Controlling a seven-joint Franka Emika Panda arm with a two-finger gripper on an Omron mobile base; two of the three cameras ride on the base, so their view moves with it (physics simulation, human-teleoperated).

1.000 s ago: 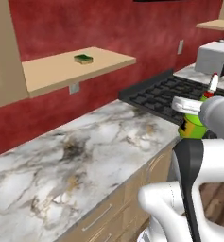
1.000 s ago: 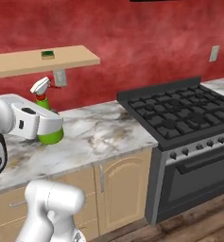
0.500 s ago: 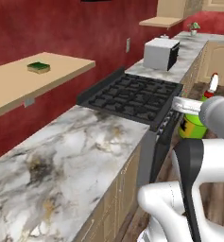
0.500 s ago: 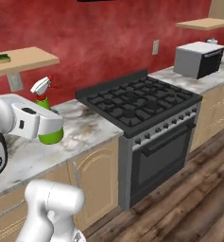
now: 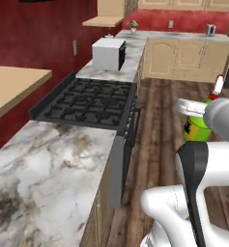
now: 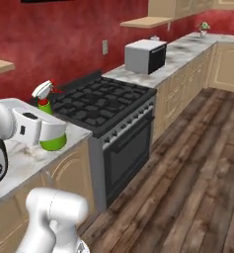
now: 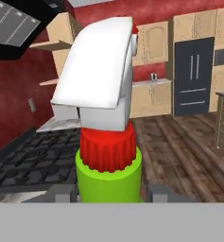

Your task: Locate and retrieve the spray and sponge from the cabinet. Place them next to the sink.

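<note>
Red-walled kitchen behind, the gripper is clamped on the spray, upright between its fingers.

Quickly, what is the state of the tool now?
Tool: closed on the spray, holding it upright.

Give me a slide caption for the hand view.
Pincer shut on the green spray bottle, white trigger head looming over stove and wood floor.
</note>
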